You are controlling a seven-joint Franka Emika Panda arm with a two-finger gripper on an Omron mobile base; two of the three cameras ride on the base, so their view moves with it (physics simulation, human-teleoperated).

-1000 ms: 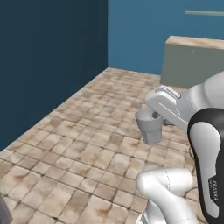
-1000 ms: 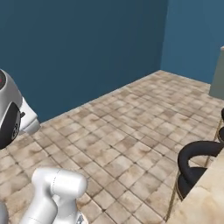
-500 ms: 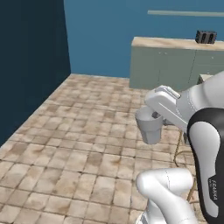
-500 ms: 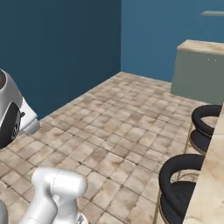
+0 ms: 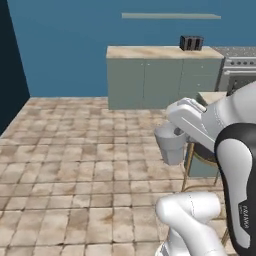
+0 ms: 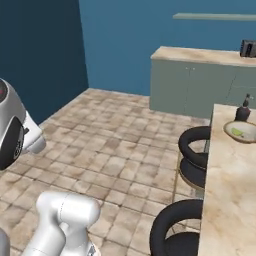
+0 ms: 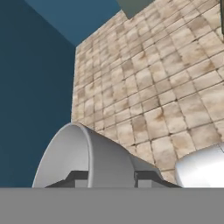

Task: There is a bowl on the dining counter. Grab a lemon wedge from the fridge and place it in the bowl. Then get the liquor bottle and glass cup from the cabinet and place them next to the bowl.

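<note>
My gripper is shut on the glass cup, a translucent grey tumbler with one dark finger inside its mouth and the other outside. In the left base view the glass cup hangs at the end of the white hand, above the tiled floor. At the right stands the dining counter, with its beige marbled top. Near its far end sits the bowl with the yellow-green lemon wedge in it. The dark liquor bottle stands just behind the bowl.
Black round stools line the near side of the dining counter. Against the blue back wall runs a beige-topped counter with grey-green doors, with a toaster on it and a stove to its right. A tiled floor stretches to the left.
The whole picture has swung as the base turned: the back counter, stools and dining counter have come into view. The cup stays in my gripper.
</note>
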